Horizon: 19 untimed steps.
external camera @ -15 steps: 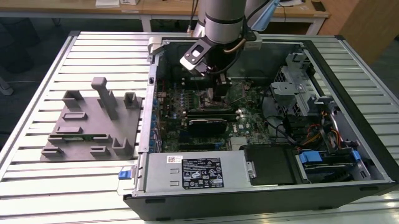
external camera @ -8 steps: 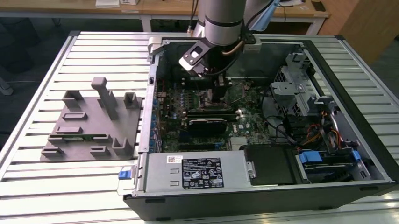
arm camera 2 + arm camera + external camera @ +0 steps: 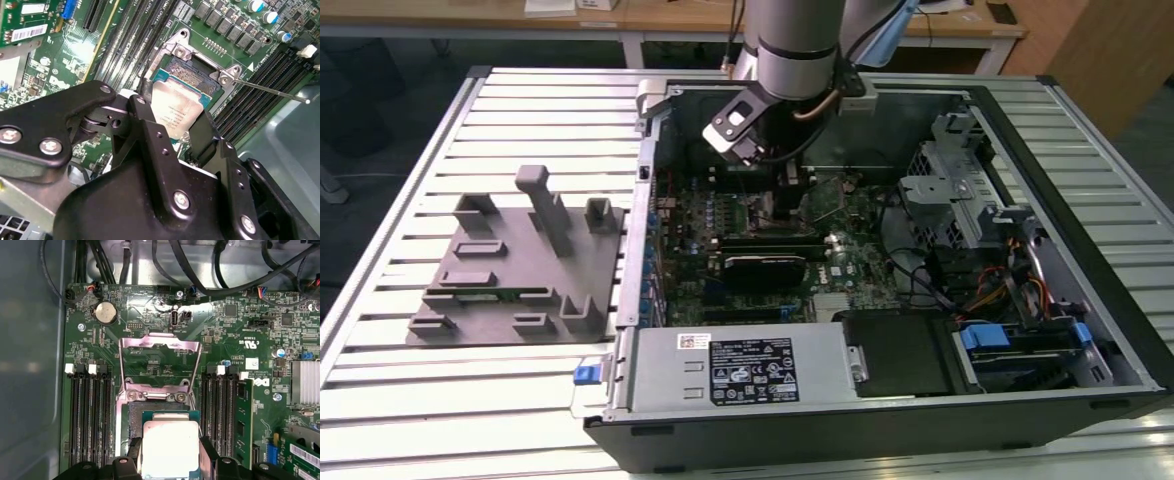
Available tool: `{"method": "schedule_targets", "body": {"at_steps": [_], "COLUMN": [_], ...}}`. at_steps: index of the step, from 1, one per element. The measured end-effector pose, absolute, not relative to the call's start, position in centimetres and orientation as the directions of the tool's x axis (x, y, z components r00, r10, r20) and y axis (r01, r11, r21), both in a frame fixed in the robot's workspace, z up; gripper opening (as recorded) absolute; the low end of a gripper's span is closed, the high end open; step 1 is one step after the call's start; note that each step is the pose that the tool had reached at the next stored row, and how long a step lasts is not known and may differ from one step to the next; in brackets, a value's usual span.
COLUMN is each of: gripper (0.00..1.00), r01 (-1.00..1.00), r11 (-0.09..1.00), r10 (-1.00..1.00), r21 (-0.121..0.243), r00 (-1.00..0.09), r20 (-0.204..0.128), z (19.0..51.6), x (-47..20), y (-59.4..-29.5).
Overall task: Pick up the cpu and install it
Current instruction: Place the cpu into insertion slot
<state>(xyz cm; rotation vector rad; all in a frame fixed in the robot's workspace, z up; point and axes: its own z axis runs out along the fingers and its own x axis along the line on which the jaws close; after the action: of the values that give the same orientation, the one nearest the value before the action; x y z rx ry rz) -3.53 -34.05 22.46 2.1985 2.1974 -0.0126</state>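
Closely flanking the cpu (image 3: 170,447), the two black fingers (image 3: 131,454) of the gripper (image 3: 170,465) are closed against its opposite edges and grip it; in both wrist views the pale silver lid faces the camera, ringed by a thin green rim; the cpu hangs over the open socket (image 3: 192,75) and covers most of it, with a strip of fine contacts bare beyond one edge; whether cpu and socket touch cannot be told; a hinged metal frame (image 3: 160,347) stands swung open just beyond the socket, and a thin metal lever (image 3: 270,91) sticks out to one side; rows of black memory slots (image 3: 90,415) run along both sides of the socket on the green circuit board (image 3: 150,305); a round silver battery (image 3: 106,313) sits farther off on the board.

Seen in the exterior view, the grey arm (image 3: 794,45) reaches down from twelve o'clock into an open computer case (image 3: 881,440); a silver box with a label (image 3: 747,370) lies at six o'clock inside the case, and coloured wires (image 3: 994,290) bunch at three o'clock; a grey plastic holder (image 3: 520,262) rests on the slatted metal table (image 3: 454,400) at nine o'clock of the case, well apart from the arm.
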Motion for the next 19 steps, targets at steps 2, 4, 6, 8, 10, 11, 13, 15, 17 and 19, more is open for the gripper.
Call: {"method": "schedule_targets", "body": {"at_steps": [2, 4, 6, 8, 10, 11, 13, 15, 17, 19], "gripper": [0.54, 0.54, 0.54, 0.54, 0.54, 0.54, 0.54, 0.54, 0.54, 0.54], "r01": [1.0, 1.0, 1.0, 1.0, 1.0, 1.0, 1.0, 1.0, 1.0, 1.0], "r11": [0.0, 0.0, 0.0, 0.0, 0.0, 0.0, 0.0, 0.0, 0.0, 0.0], "r10": [1.0, 1.0, 1.0, 1.0, 1.0, 1.0, 1.0, 1.0, 1.0, 1.0], "r21": [0.018, 0.018, 0.019, 0.02, 0.02, 0.021, 0.021, 0.021, 0.021, 0.021], "r00": [0.001, 0.001, 0.001, 0.001, 0.001, 0.001, 0.001, 0.001, 0.001, 0.001], "r20": [-0.029, -0.029, -0.029, -0.029, -0.029, -0.029, -0.029, -0.029, -0.029, -0.029], "z": [22.2, 22.0, 21.8, 21.5, 21.2, 21.1, 20.8, 20.7, 20.5, 20.2], "x": [-3.5, -3.5, -3.6, -3.6, -3.7, -3.7, -3.8, -3.9, -4.0, -4.0], "y": [-34.0, -33.9, -33.8, -33.7, -33.6, -33.5, -33.4, -33.3, -33.2, -33.2]}}
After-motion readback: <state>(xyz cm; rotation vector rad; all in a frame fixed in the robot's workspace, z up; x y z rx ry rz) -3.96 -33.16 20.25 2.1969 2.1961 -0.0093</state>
